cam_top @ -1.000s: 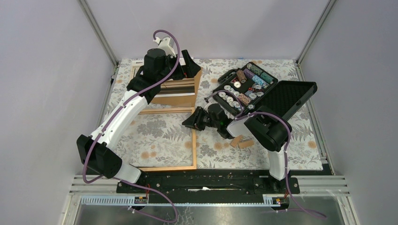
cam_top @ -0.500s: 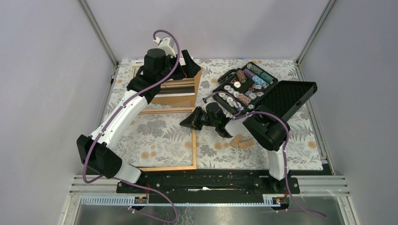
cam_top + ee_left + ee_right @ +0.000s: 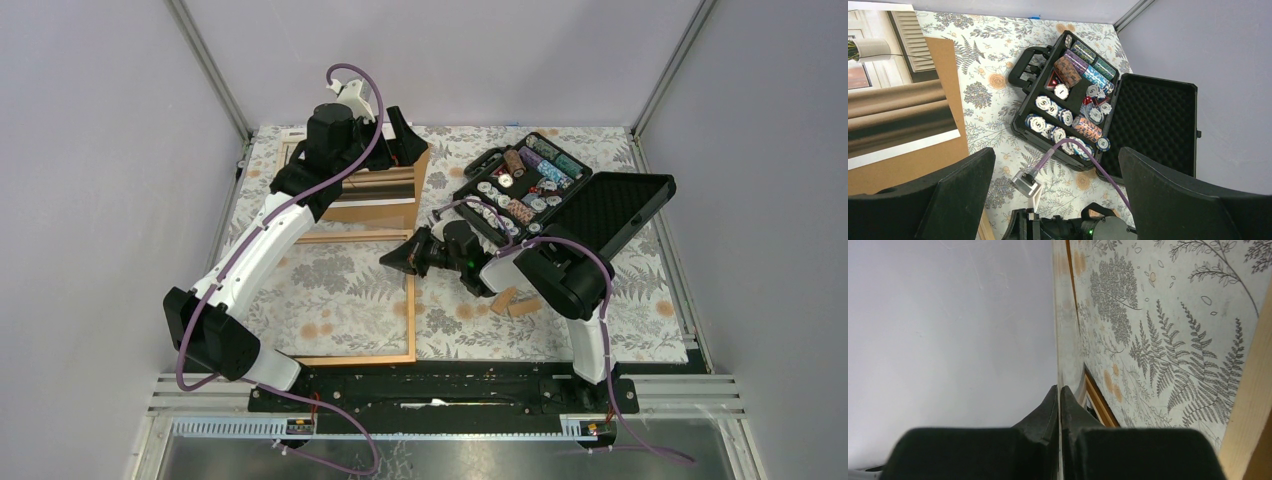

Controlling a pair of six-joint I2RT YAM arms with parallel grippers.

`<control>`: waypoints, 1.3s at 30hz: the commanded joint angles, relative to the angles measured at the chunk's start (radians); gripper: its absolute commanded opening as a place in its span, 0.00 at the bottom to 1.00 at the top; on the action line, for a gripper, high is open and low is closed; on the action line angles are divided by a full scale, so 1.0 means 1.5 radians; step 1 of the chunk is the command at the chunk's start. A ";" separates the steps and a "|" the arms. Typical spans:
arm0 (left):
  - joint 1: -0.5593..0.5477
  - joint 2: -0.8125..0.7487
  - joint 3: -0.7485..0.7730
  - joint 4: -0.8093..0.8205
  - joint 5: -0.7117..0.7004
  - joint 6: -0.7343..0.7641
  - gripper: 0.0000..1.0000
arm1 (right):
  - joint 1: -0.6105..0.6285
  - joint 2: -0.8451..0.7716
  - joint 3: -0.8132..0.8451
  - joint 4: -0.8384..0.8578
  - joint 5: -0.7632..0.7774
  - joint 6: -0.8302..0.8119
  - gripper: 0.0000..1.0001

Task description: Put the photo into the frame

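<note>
The frame [image 3: 412, 320], a thin orange-tan border, lies flat on the floral cloth at centre-left; its near rail [image 3: 1254, 405] also shows in the right wrist view. The photo [image 3: 372, 186] [image 3: 893, 110] lies at the back on a brown backing board [image 3: 945, 70]. My left gripper [image 3: 400, 140] [image 3: 1057, 155] hangs wide open above the photo's right side, holding nothing. My right gripper [image 3: 392, 258] [image 3: 1059, 388] lies low, just inside the frame's upper right corner, and is shut. A thin pale sliver shows between its fingers; I cannot tell whether a sheet is pinched.
An open black case [image 3: 500, 160] [image 3: 1020, 80] of poker chips stands at the back right, its foam lid [image 3: 615, 210] laid open beside it. Two small wooden blocks [image 3: 512, 303] lie by the right arm. Grey walls enclose the table on three sides.
My right gripper has slid slightly left over the frame's corner and its jaws have closed. The left arm has not moved.
</note>
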 commanded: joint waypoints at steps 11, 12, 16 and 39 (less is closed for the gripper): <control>0.000 -0.007 0.000 0.039 0.006 0.003 0.99 | -0.005 0.013 0.018 0.008 -0.016 -0.049 0.30; 0.000 -0.006 0.000 0.038 0.007 0.002 0.99 | -0.005 0.016 0.021 0.001 -0.016 -0.058 0.38; 0.000 -0.003 0.000 0.039 0.008 0.002 0.99 | -0.005 0.017 0.030 -0.054 -0.007 -0.106 0.49; 0.000 -0.001 -0.001 0.038 -0.002 0.009 0.99 | -0.026 0.025 0.058 -0.312 0.245 -0.249 0.34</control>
